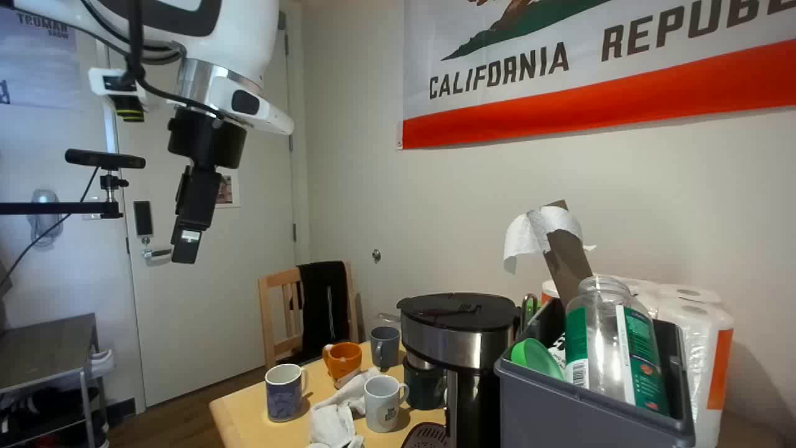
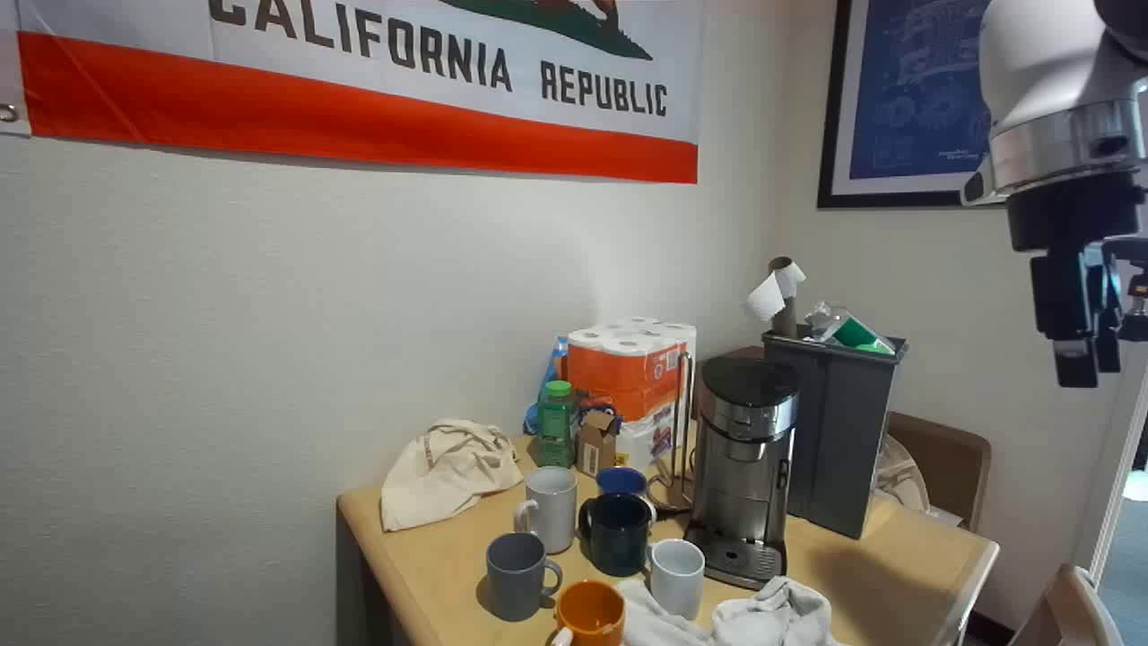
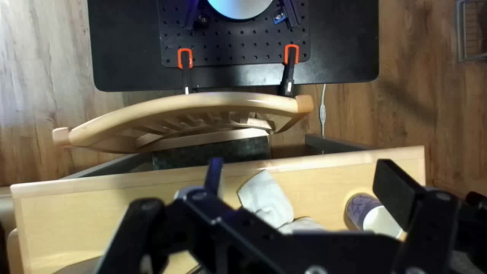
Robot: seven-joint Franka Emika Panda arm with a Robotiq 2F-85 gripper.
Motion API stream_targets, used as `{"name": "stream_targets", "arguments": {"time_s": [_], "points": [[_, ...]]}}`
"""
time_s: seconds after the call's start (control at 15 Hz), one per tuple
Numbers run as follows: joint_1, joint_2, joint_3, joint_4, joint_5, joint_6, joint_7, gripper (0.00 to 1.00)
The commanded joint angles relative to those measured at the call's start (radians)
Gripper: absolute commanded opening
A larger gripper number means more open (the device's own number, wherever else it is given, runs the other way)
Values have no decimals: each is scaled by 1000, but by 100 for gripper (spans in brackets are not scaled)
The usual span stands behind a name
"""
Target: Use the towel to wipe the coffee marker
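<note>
Your black two-finger gripper (image 3: 304, 180) high, jaws apart, likely for clearance. Crumpled white cloth towel (image 2: 776, 615) on near side of cylindrical black-silver coffee maker (image 2: 746, 480), presumably handy.

The towel (image 1: 333, 424) looks off-white to me, the coffee maker (image 2: 743, 471) black and silver, the gripper (image 1: 186, 246) black, one mug (image 1: 344, 361) orange, another mug (image 1: 284, 399) patterned bluish purple.

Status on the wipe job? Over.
Black two-fingered claw open, empty, high up. Crumpled white cloth towel on pale wooden table, not yet grasped. White cylindrical mug close beside towel, may crowd the grasp; black-and-silver coffee maker nearby.
</note>
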Motion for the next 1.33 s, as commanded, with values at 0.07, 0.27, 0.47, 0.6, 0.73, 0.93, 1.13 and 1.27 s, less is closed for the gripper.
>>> {"name": "stream_targets", "arguments": {"time_s": [0.07, 0.27, 0.47, 0.6, 0.73, 0.93, 1.13, 1.27], "points": [[-4, 17, 0, 3, 3, 18, -17, 100], [-2, 85, 0, 16, -12, 89, -33, 100], [3, 173, 0, 10, -28, 233, -70, 100], [7, 243, 2, 2, -37, 351, -97, 100], [12, 315, 9, -4, -39, 470, -116, 100], [23, 439, 21, -4, -37, 628, -139, 100], [40, 552, 35, -4, -22, 735, -147, 100], [50, 627, 45, -8, 0, 800, -157, 100]]}}
